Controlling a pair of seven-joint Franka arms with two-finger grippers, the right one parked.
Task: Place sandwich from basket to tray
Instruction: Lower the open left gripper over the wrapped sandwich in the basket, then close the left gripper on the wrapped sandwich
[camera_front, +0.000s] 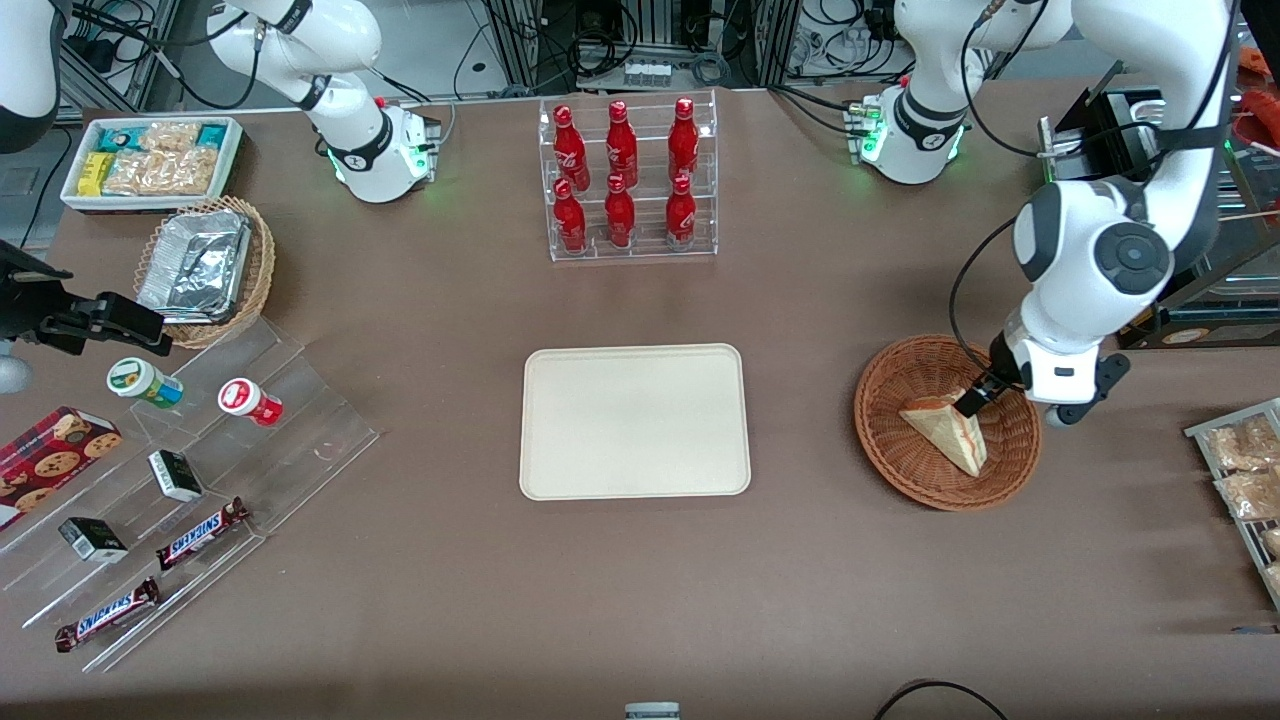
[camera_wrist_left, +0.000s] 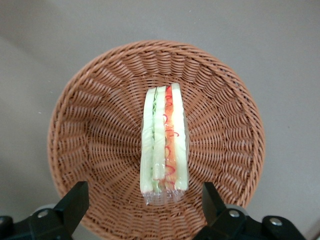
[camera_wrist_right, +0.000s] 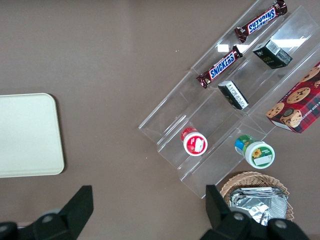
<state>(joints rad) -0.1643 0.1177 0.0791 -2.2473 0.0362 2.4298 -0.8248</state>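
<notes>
A brown table (camera_front: 420, 560) carried the scene, with a cream tray (camera_front: 634, 421) lying bare near its middle and a round wicker basket (camera_front: 890, 440) well apart from it, toward the working arm's end. The left arm reached down over the basket, its gripper (camera_wrist_left: 145, 202) hanging low above the sandwich (camera_wrist_left: 165, 140), fingers (camera_wrist_left: 75, 202) spread wide and closed on nothing. The wedge rested inside the basket on its side, its cut edge of red, orange and green filling turned up toward the wrist camera, apparently in clear wrapping. Both fingers stood apart from the bread, one on each flank, so the grasp looked not yet made. The risks seemed plain: the wedge is soft and its wrap slick, so a hard squeeze might crush it, while a light one near its narrow end might let it slip or swing on the way to the tray; a finger dropped too low could also catch the weave and drag the basket
</notes>
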